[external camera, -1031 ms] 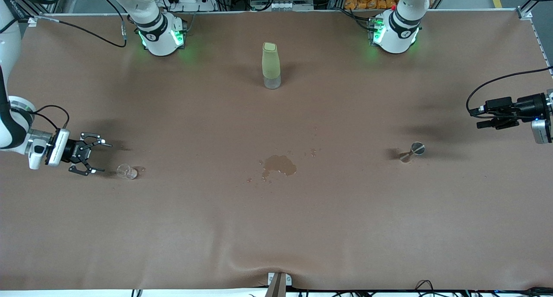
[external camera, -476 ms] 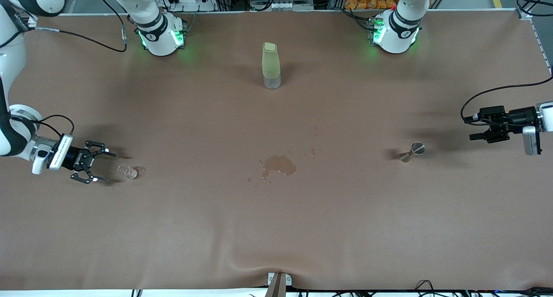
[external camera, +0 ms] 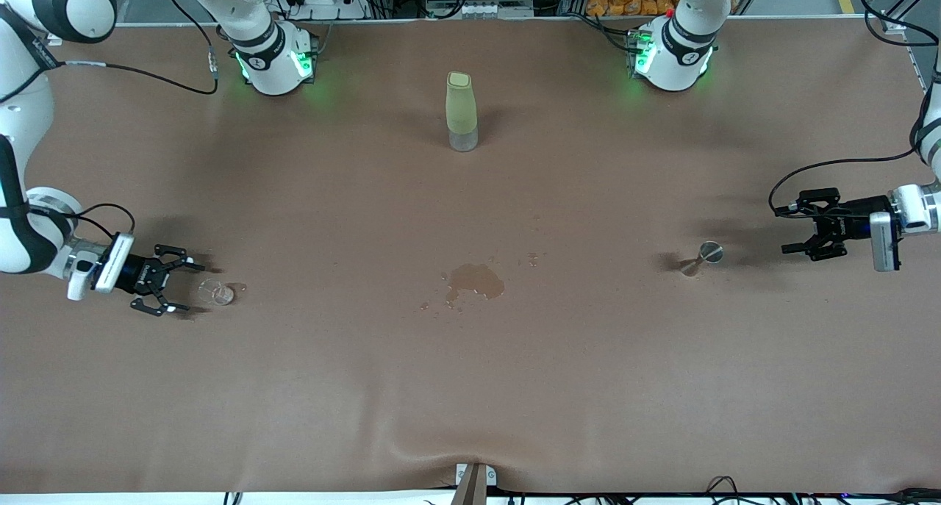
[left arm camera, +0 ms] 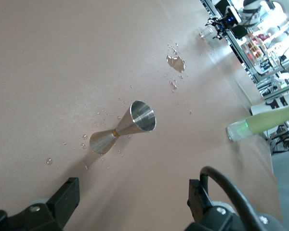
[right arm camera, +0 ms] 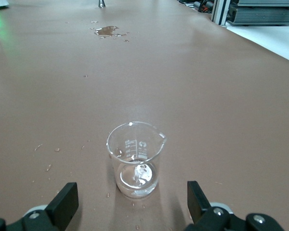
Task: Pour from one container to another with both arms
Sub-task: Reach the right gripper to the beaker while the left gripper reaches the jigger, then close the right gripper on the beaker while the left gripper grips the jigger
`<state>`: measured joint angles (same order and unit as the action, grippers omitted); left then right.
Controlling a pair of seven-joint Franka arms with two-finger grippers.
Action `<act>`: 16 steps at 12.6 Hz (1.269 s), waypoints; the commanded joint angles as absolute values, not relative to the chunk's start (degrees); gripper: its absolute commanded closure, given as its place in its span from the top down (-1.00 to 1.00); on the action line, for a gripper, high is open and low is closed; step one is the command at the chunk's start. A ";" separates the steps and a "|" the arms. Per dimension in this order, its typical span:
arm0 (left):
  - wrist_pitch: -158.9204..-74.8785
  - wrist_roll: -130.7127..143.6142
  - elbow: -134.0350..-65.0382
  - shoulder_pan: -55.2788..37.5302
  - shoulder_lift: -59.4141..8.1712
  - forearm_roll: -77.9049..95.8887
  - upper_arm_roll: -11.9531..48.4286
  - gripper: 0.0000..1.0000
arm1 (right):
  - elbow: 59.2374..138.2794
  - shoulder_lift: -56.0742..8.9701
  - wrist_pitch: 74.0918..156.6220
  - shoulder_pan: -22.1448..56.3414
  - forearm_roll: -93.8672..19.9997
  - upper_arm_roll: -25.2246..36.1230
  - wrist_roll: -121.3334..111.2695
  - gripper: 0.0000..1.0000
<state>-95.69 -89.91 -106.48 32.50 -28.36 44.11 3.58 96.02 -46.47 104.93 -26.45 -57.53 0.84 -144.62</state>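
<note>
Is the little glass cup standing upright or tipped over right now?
Upright: the glass cup stands on its base with its open rim up, on the table ahead of the open right pincer.

High front camera; low wrist cameras

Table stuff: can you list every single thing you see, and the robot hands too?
Cup: one, clear glass, upright at the right arm's end.
Jigger: one, shiny steel, upright at the left arm's end.
Bottle: one, pale green, clear base, standing between the arm bases.
Puddle: one, brownish, mid-table, droplets around.
Table: one, brown.
Right gripper: one, black, open, low beside the cup.
Left gripper: one, black, open, beside the jigger.
</note>
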 commanded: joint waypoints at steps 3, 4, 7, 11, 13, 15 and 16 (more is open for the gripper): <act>-95.89 -101.04 -104.77 32.08 -32.86 47.10 4.13 1.00 | 93.25 -50.89 101.43 -27.42 -64.16 -0.35 -149.59 1.00; -95.89 -104.47 -104.85 31.91 -34.09 48.33 4.83 1.00 | 93.25 -50.89 101.43 -27.33 -64.16 -0.44 -149.59 1.00; -95.98 -116.85 -101.52 31.20 -39.19 50.54 5.27 0.99 | 93.25 -51.94 101.25 -27.42 -64.86 -1.75 -149.85 1.00; -97.46 -127.92 -100.99 30.67 -41.83 51.15 5.27 0.77 | 93.25 -53.79 99.58 -26.28 -68.37 -1.93 -150.73 1.00; -98.87 -132.26 -100.99 30.41 -42.36 51.94 5.27 0.71 | 93.25 -54.40 99.15 -25.93 -69.25 -1.93 -150.91 1.00; -100.27 -138.74 -100.99 29.45 -42.80 54.13 5.27 0.65 | 93.25 -54.84 98.18 -25.58 -69.96 -2.02 -151.00 1.00; -100.37 -142.78 -100.99 28.66 -43.50 56.32 5.27 0.59 | 93.34 -55.02 98.00 -25.58 -70.31 -2.02 -151.08 1.00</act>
